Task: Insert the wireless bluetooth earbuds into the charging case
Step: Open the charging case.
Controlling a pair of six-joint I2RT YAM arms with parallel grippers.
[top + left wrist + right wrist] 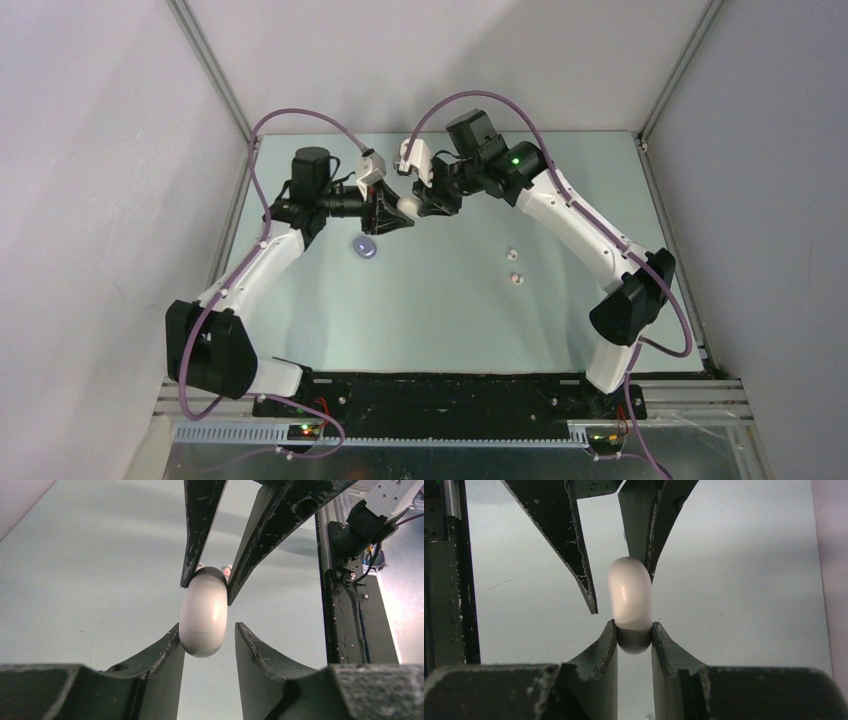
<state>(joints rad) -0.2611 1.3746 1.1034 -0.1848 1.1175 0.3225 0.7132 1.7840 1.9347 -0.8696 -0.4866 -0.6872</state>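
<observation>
The white charging case (408, 206) hangs above the table at the back middle, closed, between both grippers. My right gripper (634, 625) is shut on one rounded end of the case (630, 597). My left gripper (207, 627) stands open around the other end of the case (204, 611): one finger touches it, and a gap shows beside the other. In the top view the left gripper (398, 218) and right gripper (422, 204) meet tip to tip. Two tiny white earbuds (512, 254) (516, 279) lie on the table right of centre, away from both grippers.
A round lilac-grey disc (366, 247) lies on the table just below the left gripper. Metal frame rails (215, 75) and grey walls close in the table on the left, right and back. The black base bar (450, 392) runs along the near edge.
</observation>
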